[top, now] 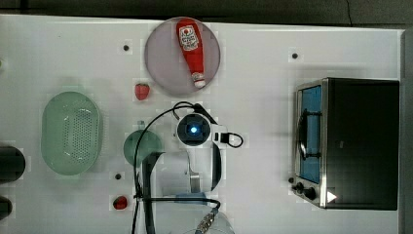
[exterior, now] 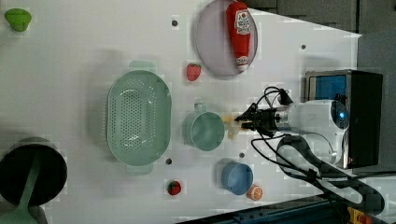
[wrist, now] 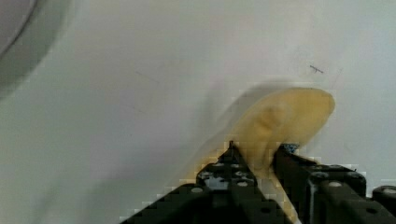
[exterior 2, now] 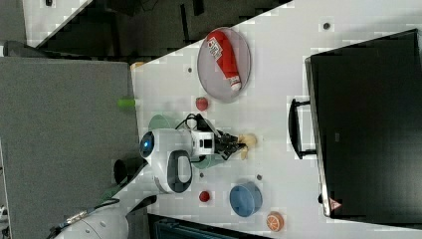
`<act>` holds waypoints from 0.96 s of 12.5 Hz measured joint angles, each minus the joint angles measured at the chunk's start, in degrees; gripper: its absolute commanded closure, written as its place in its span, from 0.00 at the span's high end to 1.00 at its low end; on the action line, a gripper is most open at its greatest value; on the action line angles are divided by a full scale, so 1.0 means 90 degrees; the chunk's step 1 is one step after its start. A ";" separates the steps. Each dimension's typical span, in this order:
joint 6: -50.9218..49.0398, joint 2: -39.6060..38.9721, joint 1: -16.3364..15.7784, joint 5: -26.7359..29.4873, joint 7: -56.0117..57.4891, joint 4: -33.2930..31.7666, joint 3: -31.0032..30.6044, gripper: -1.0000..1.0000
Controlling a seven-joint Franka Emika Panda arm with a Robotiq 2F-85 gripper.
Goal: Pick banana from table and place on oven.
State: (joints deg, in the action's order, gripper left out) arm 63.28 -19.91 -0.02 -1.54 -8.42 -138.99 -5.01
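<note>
The gripper (wrist: 256,161) has its two black fingers (wrist: 224,172) drawn in narrow on either side of the banana (wrist: 280,119), which sits pinched between them in the wrist view; whether the squeeze is firm I cannot tell. The banana lies on the table (exterior: 84,51) just beside the green cup (exterior: 203,130), on the cup's side toward the oven (exterior: 359,116) in the left view, and well apart from the oven itself. The main risk, as I judge it, is a poor hold: the fingers seem to bite near one end of the curved piece rather than at its middle, so on lifting it could swing, twist out or drop back onto the table. A soft or smooth skin would make that slip likelier. The cup stands close beside the gripper, so a sideways drift during the lift could knock it. The strawberry (exterior: 193,72) and the plate (exterior: 210,46) with the ketchup bottle (exterior: 239,30) lie farther from the cup and look safe. Later, the carry has to clear the oven's front edge and handle (exterior 2: 294,128); too low a path would strike them, and a release near the black top's edge could let the banana roll off. The arm reaches out over the table with its wrist bent down, so the gripper (exterior 2: 234,144) points at the tabletop beside the cup, cables looping round the white wrist housing (top: 194,129).
</note>
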 measured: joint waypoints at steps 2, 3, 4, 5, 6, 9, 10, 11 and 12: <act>-0.0019 0.0090 -0.0031 -0.0066 -0.0001 -0.0037 0.0014 0.25; -0.0031 0.0298 -0.0003 0.0011 -0.0001 -0.0050 0.0007 0.25; -0.0037 0.0583 0.0066 0.0011 -0.0002 -0.0025 -0.0059 0.25; -0.0174 0.0929 0.0077 -0.0012 -0.0003 0.0000 -0.0066 0.25; -0.0541 0.1362 0.0079 0.0077 -0.0002 -0.0012 -0.0054 0.25; -0.2157 0.2650 0.0091 0.0079 -0.0002 0.0510 -0.0042 0.25; -0.2683 0.2897 0.0085 0.0006 -0.0002 0.0908 -0.0056 0.25; -0.3096 0.3134 0.0077 -0.0025 -0.0002 0.1256 -0.0040 0.25; -0.3581 0.3350 0.0064 -0.0041 -0.0002 0.1579 0.0003 0.25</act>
State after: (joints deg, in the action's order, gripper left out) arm 31.05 10.25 0.56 -1.91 -8.44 -124.77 -4.98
